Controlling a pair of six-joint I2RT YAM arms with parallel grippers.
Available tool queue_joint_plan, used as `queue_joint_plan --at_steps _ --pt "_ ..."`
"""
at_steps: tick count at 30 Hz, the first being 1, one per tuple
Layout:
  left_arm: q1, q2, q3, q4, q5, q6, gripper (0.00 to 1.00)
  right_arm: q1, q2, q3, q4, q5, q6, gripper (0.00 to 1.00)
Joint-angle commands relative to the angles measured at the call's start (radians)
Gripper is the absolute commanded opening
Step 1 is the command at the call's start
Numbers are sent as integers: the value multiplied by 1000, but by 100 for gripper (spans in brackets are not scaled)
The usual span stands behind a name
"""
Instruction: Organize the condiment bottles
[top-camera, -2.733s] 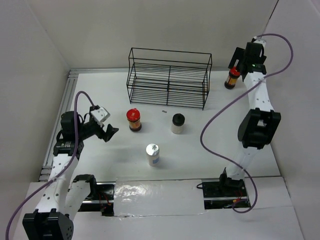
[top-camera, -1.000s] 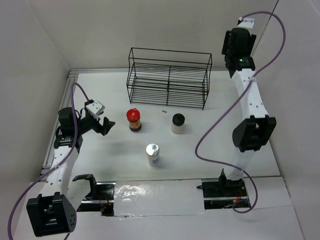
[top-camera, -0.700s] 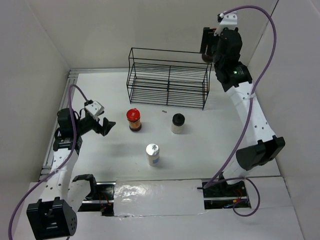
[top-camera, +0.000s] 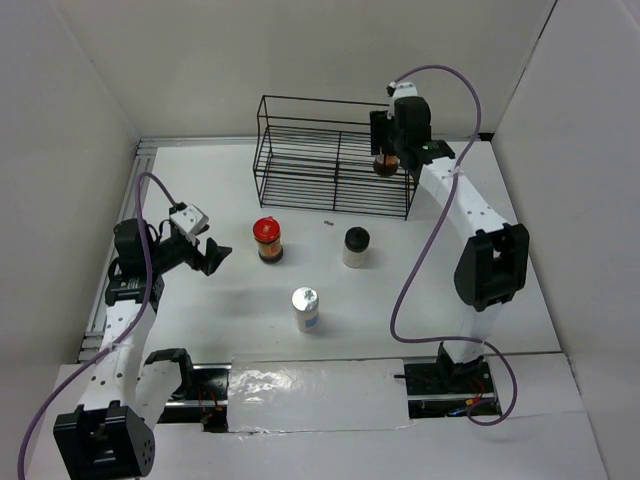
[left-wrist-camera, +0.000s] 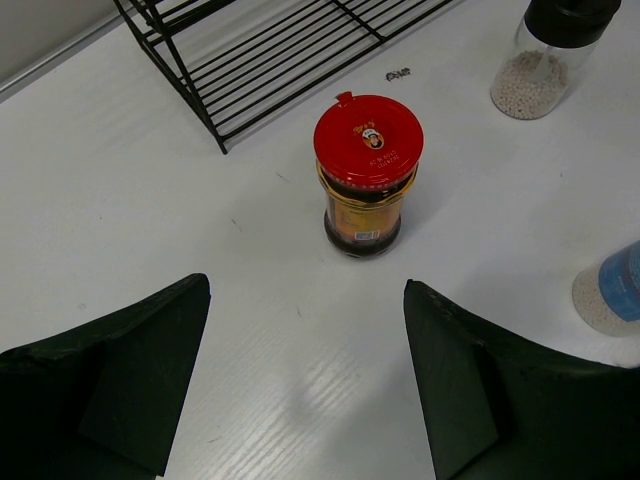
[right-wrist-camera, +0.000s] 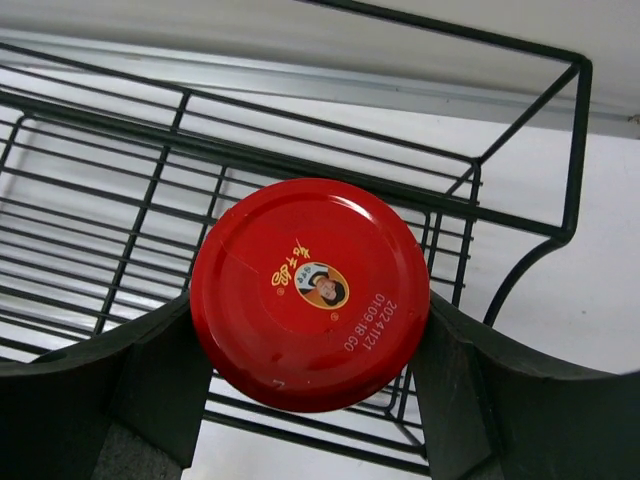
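Note:
My right gripper (top-camera: 388, 160) is shut on a dark brown jar with a red lid (right-wrist-camera: 310, 292), holding it above the right end of the black wire rack (top-camera: 337, 155). A second red-lidded jar (top-camera: 268, 240) (left-wrist-camera: 366, 175) stands on the table in front of the rack. The black-capped white bottle (top-camera: 356, 247) (left-wrist-camera: 553, 55) is to its right, and the silver-capped blue-labelled bottle (top-camera: 305, 309) (left-wrist-camera: 612, 290) stands nearer the front. My left gripper (top-camera: 208, 253) (left-wrist-camera: 305, 375) is open, well above the table left of the second jar, with nothing between its fingers.
The rack has two shelves and stands at the back of the white table, near the back wall. White side walls close the space left and right. A small dark speck (top-camera: 328, 224) lies in front of the rack.
The right arm has carried its jar from the far right back corner leftward to over the rack's right end. The left arm has barely moved.

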Motion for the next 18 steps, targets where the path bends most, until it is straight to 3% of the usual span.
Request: queue_joint_plan --at_steps 1,3,5,8,9,11,18 --pt "-4 -14 -15 16 22 -20 91 -3 -71 -32 187 40 4 17" --pt "-4 -15 -17 22 23 -20 91 -18 -81 -80 204 37 34 19" --pt "-4 -17 -21 22 26 -24 91 -29 -95 -123 247 3 43 34" --pt "-7 -17 -21 22 26 -21 91 -39 -117 -174 276 -21 34 62" --pt "-4 -17 -21 22 25 -21 91 -36 -121 -171 261 -20 33 81" --pt "-5 -20 -21 19 23 -20 91 -33 -124 -155 238 -20 22 100" --pt "-4 -23 -24 26 34 -23 91 -26 -192 -123 196 1 -44 100"
